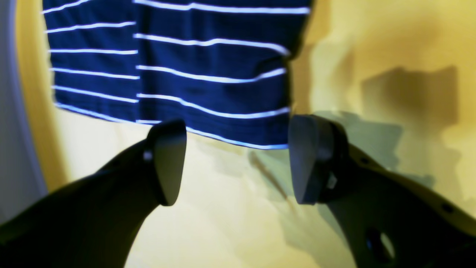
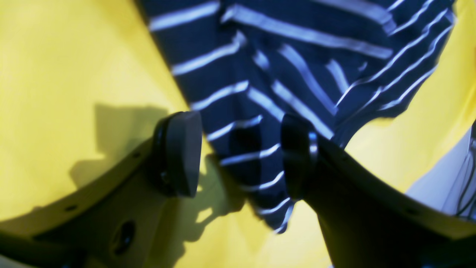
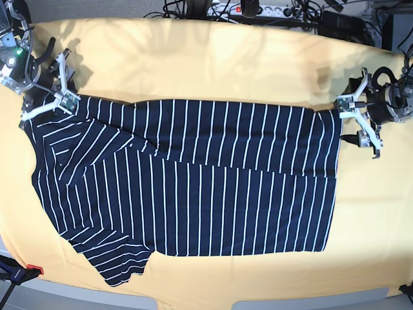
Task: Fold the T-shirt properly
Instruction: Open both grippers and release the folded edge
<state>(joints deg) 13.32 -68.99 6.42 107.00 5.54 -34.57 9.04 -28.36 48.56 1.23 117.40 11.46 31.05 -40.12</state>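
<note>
The T-shirt [image 3: 193, 187], navy with thin white stripes, lies flat across the yellow cloth [image 3: 193, 58], its far long edge folded over toward the middle. In the base view my left gripper [image 3: 348, 123] sits at the shirt's far right corner. From the left wrist, that gripper [image 1: 238, 160] is open and empty, with the T-shirt [image 1: 208, 74] hem just past its fingertips. My right gripper [image 3: 51, 93] is at the far left corner by the sleeve. It is open [image 2: 240, 154], its fingers straddling a rumpled strip of the T-shirt [image 2: 260, 74] without pinching it.
Cables and a power strip [image 3: 258, 10] run along the table's back edge. A small red object [image 3: 35, 270] sits at the front left corner. The yellow cloth [image 1: 372, 44] extends past the shirt on all sides.
</note>
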